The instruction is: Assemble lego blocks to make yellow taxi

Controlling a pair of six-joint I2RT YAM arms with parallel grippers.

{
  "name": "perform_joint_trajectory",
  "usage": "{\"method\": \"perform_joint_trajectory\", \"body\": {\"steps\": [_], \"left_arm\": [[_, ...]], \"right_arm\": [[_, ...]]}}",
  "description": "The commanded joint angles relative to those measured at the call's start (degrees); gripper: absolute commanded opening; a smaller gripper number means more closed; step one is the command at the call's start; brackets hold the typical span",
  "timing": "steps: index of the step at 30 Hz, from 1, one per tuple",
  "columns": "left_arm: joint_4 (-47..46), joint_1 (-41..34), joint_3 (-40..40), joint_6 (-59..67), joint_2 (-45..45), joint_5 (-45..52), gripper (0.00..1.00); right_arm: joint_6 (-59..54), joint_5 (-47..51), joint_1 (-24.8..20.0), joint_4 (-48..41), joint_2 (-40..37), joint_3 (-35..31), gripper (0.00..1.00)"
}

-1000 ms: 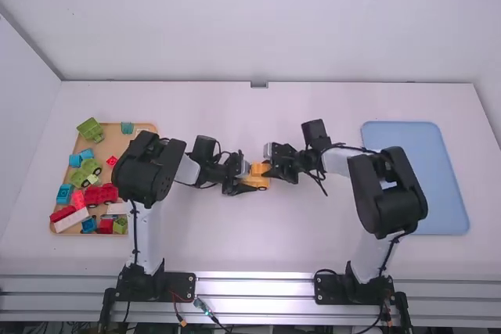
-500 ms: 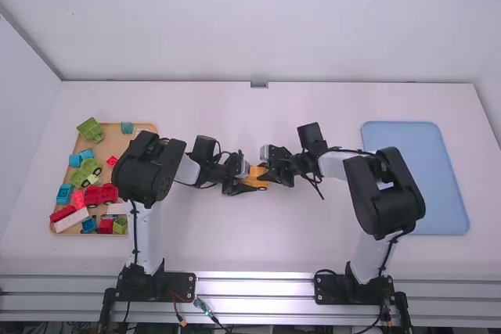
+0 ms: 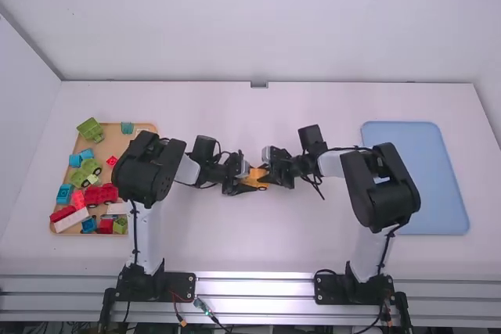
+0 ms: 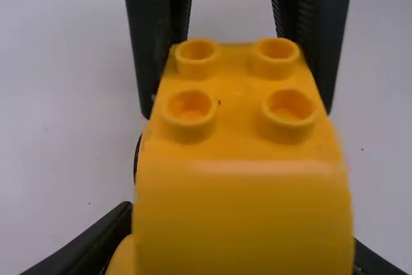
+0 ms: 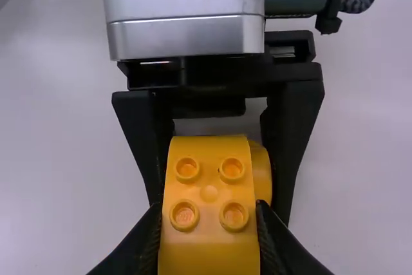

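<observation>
In the high view, my left gripper (image 3: 246, 187) is closed around the yellow wheeled base (image 3: 261, 181) near mid-table. My right gripper (image 3: 270, 172) meets it from the right, at the yellow studded block (image 3: 256, 171) on the base. The left wrist view has the block (image 4: 238, 133) with four studs, black fingers of the other arm at its far sides, and my left gripper (image 4: 241, 246) low down, mostly covered by the block. In the right wrist view my right gripper (image 5: 209, 214) grips the block (image 5: 209, 188) by its sides; a rounded yellow part (image 5: 261, 172) shows behind.
At the left, a wooden tray (image 3: 142, 126) holds several red, green, blue and white blocks, partly under the left arm. A blue tray (image 3: 438, 185) lies on the right, beside and partly behind the right arm.
My right gripper has shifted slightly left, closer to my left gripper and over the yellow parts, and the right arm's elbow has moved a little left. The left arm has kept still.
</observation>
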Motion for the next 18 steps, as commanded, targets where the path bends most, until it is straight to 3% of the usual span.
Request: {"method": "perform_joint_trajectory", "body": {"steps": [1,18], "left_arm": [[-0.20,0.02,-0.76,0.26,0.90,0.46,0.50],[0.07,0.04,-0.76,0.24,0.92,0.50,0.49]], "right_arm": [[-1.05,-1.42,0.24,-0.52,0.74,-0.17,0.00],[2.89,1.51,0.61,3.96,5.25,-0.11,0.00]]}}
